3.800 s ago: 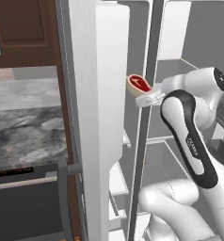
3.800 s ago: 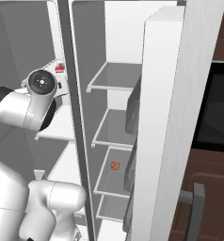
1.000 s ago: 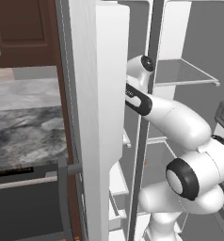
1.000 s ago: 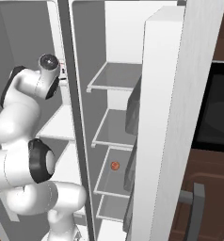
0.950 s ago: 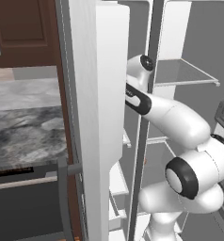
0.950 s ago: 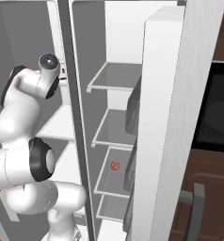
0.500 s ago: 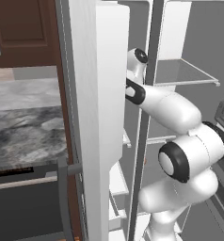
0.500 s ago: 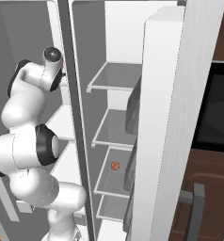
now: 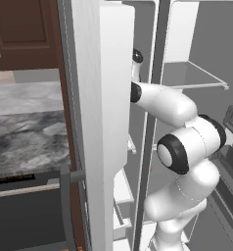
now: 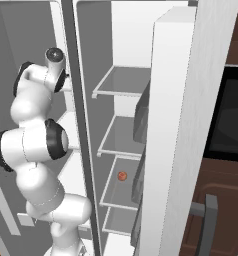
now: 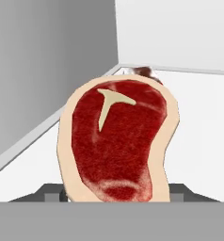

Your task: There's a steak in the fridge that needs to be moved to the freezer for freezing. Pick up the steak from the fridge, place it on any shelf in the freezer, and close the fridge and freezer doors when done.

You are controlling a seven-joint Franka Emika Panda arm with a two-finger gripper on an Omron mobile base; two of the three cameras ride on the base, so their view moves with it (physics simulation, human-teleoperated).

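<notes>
Steak above white freezer shelf

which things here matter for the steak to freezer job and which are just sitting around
Part of the job:
steak, held in the gripper over a white freezer shelf
fridge
fridge door
freezer door

Just there:
small orange-red ball on a fridge shelf
marble counter

The steak, red with a pale rim and T-shaped bone, sits above a white shelf in the freezer. The fridge and both doors stand open.
</notes>
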